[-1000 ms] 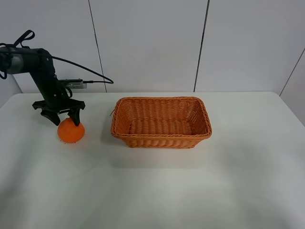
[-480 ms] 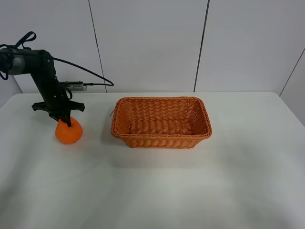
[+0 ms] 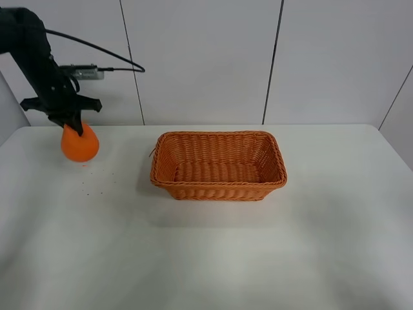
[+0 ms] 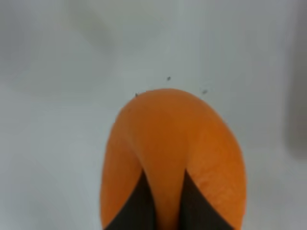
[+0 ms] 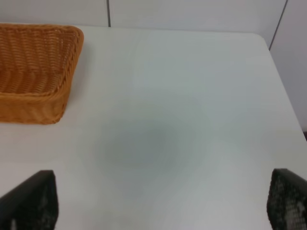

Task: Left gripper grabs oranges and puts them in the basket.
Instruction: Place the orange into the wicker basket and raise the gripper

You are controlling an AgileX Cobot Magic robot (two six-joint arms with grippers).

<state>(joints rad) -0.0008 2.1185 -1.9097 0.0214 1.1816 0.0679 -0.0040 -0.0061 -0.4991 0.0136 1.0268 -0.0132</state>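
My left gripper (image 3: pixel 74 127) is shut on the top of the orange (image 3: pixel 80 144) and holds it in the air above the table's far left. In the left wrist view the orange (image 4: pixel 192 143) fills the lower middle of the frame, with the two dark fingertips (image 4: pixel 141 203) pinching its upper part. The wicker basket (image 3: pixel 218 187) stands in the middle of the table, well to the right of the orange, and holds nothing. Its corner shows in the right wrist view (image 5: pixel 33 103). My right gripper (image 5: pixel 160 206) is wide open over bare table, out of the exterior view.
The white table (image 3: pixel 213 258) has small dark specks (image 3: pixel 90 181) where the orange lay. A panelled white wall stands behind. The left arm's black cable (image 3: pixel 97 48) trails to the right above the table.
My left gripper closed on the orange's top and lifted it up and slightly left off the table. Specks are left where it rested.
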